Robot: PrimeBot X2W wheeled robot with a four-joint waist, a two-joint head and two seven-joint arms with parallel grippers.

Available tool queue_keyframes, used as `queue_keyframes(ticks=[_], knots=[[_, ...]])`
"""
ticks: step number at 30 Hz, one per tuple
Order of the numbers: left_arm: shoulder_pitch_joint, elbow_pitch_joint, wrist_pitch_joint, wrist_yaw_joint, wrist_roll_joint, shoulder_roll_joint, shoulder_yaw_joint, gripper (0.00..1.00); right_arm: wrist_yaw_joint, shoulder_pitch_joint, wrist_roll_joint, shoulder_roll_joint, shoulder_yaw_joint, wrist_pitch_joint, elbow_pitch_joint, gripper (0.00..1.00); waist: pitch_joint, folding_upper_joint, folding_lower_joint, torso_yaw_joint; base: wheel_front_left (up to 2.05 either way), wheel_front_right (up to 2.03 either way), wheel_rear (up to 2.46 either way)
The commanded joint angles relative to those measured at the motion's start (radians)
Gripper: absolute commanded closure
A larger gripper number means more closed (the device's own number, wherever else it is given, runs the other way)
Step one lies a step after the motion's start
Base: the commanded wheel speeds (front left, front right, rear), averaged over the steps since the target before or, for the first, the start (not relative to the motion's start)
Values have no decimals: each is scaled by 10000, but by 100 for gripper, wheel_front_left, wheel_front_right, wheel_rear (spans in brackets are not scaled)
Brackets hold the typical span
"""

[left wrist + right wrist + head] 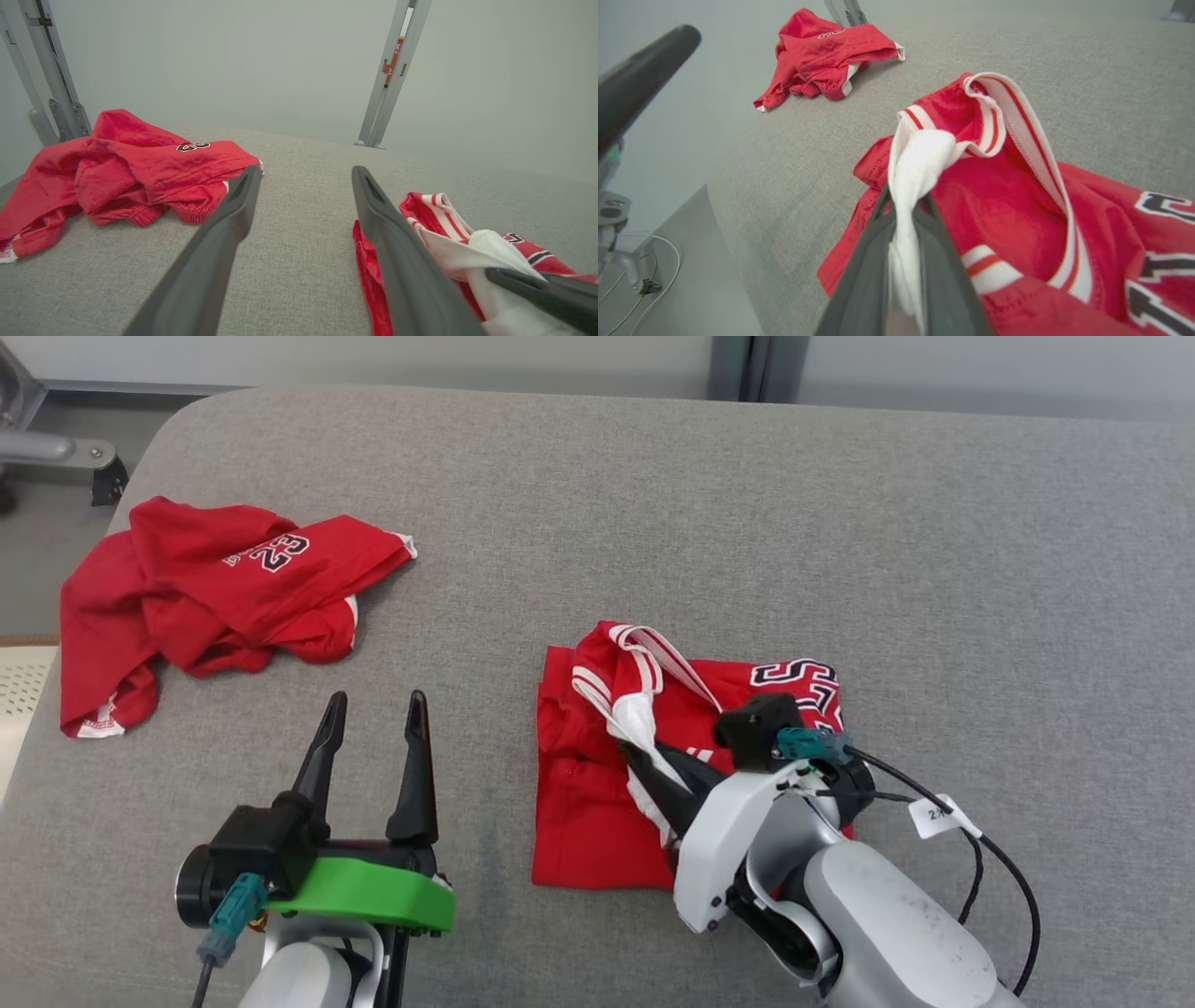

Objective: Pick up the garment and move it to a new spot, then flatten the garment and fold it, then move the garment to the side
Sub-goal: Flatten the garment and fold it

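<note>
Two red jerseys on grey desk (747, 504).

Item 1, garment (579, 803): centre of the head view, lying partly folded, lettering at its right edge, white trim (920, 172) bunched upward.

Right end effector (642, 758): lower right, fingers pressed together on the white trim, pinching it.

Item 2, spare jersey (215, 588): crumpled, upper left of frame, well apart from the garment.

Left end effector (376, 702): lower left, fingers spread wide, holding nothing, over bare desk.
</note>
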Motion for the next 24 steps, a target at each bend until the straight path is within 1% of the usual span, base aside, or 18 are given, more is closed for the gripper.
queue_keyframes(ticks=[1,5,8,11,15,17,20,24], knots=[[-191,44,-23,-57,27,-48,6,0,2,-192,337,13,193,-345,82,0,124,0,0,125,0,0,0],[-185,130,-26,-64,90,-57,103,0,2,-577,418,5,615,-1482,230,0,164,0,0,47,0,0,0],[-144,147,-27,-68,135,-50,168,0,2,-749,431,4,851,-2300,-14,0,143,0,0,-83,0,0,0],[-52,150,-28,-41,195,5,263,0,2,-812,240,-24,650,-3054,-432,0,92,0,0,-277,0,0,0],[99,120,-28,16,223,92,381,0,2,-235,-247,-456,-495,-3711,-1081,0,-1,0,0,-574,0,0,0],[186,90,-29,52,251,139,430,0,2,184,-547,-705,-1365,-3873,-1486,0,-58,0,0,-734,0,0,0],[294,61,-29,101,265,272,534,0,2,1059,-949,-1040,-2741,-3917,-2161,0,-140,0,0,-967,0,0,0],[488,-50,-19,208,293,384,620,0,2,2395,-1287,-1267,-4384,-3643,-2956,0,-231,0,0,-1207,0,0,0]])
